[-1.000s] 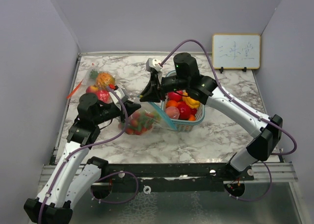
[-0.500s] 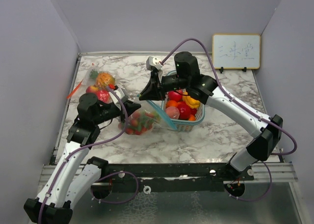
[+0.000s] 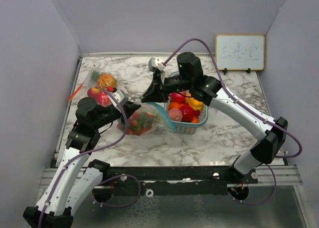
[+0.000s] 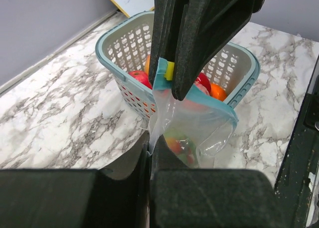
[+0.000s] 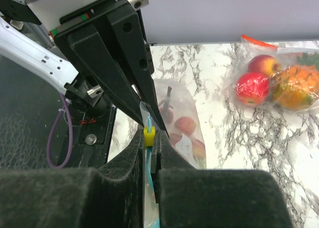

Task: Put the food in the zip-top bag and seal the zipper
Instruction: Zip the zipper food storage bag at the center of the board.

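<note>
Food inside zip-top bag hazy; yellow slider half-hidden between right jaws.

Here is the setting: a white marble-patterned tabletop with grey veining, boxed in on three sides by plain pale lilac walls. The back wall is bare and matte, and the left wall and right wall slant in towards it. In the far right corner a small wood-framed whiteboard stands against the back wall, with faint blue writing too small to read. A black crossbar runs along the near edge over silver rails, and below it lies a textured, glassy grey panel. The light is soft and even, the shadows on the marble faint.
</note>
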